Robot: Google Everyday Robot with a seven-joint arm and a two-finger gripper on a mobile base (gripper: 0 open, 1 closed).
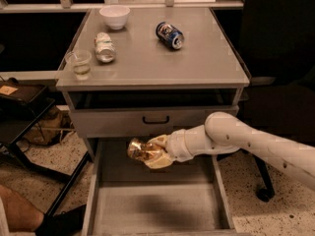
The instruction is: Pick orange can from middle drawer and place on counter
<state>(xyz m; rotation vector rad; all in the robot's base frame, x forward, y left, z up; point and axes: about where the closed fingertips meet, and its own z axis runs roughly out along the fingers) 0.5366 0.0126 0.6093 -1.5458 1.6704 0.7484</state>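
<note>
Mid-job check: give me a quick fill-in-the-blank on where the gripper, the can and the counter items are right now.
1. The gripper holds the orange can above the middle drawer, which stands ____.
2. The counter carries ____ cans.
3. The blue can lies on its ____.
4. The bowl at the counter's back is ____ in colour.
Missing words: open; two; side; white.

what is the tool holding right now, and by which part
The tool holds the orange can by its right-hand end. The can's left end sticks out, above the open middle drawer.
</note>
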